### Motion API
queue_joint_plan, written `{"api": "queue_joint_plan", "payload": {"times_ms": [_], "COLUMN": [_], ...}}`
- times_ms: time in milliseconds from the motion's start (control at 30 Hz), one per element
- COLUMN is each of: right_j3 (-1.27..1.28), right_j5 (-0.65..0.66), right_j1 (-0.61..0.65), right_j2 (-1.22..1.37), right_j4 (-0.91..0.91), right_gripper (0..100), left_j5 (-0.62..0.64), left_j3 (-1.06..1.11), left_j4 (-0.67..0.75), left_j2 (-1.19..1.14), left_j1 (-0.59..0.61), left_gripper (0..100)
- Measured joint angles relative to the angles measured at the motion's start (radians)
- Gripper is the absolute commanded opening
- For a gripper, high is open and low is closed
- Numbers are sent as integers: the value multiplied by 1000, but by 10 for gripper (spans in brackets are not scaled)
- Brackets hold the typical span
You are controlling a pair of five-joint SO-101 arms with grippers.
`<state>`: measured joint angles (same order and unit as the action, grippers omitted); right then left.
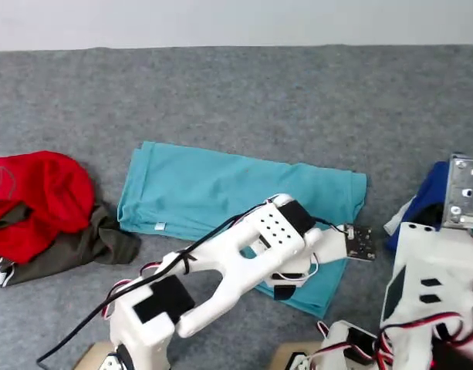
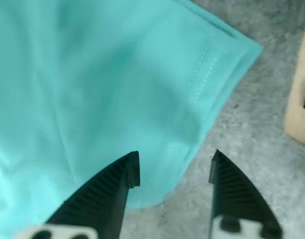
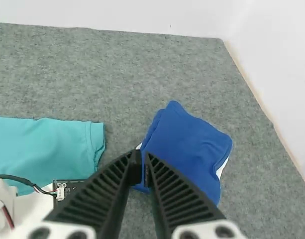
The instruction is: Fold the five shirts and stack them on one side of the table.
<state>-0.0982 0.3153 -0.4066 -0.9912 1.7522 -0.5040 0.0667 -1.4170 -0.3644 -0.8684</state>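
Where the high view looks down over the grey surface, a teal shirt is seen spread out near the middle, with some creases along its left side. A red shirt is bunched at the left edge and lies partly on a dark shirt, whose cloth reaches just beside the near left corner of the teal shirt. A blue shirt is folded at the right edge, apart from the teal shirt. The left arm is extended over the near right part of the teal shirt. The right arm is positioned at the near right, close to the blue shirt.

In the left wrist view, the left tool is shown spread wide, and nothing is held in it. One of its fingers is placed over the teal cloth and the other over bare surface, so that the hemmed edge of the shirt's corner lies between them. Whether the fingertips touch the cloth cannot be determined.

In the right wrist view, the right tool is shown with its jaws drawn together, leaving a thin slit, and nothing is gripped. It is held above the near edge of the blue shirt, which is folded and shows white trim. The teal shirt lies near the blue one, with a strip of bare surface between them. A white wall borders the surface beyond the blue shirt.
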Motion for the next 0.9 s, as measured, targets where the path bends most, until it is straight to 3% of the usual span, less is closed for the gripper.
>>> {"api": "queue_joint_plan", "payload": {"times_ms": [267, 600, 900], "right_j3": [0, 0, 0], "right_j5": [0, 0, 0], "right_j1": [0, 0, 0], "right_j2": [0, 0, 0], "right_j4": [0, 0, 0], "right_gripper": [19, 19, 19], "left_j5": [-11, -15, -11], "left_j3": [-18, -68, -68], "left_j4": [25, 20, 18], "left_j2": [-89, -163, -164], "left_j1": [0, -43, -60], "left_gripper": [227, 9, 6]}}
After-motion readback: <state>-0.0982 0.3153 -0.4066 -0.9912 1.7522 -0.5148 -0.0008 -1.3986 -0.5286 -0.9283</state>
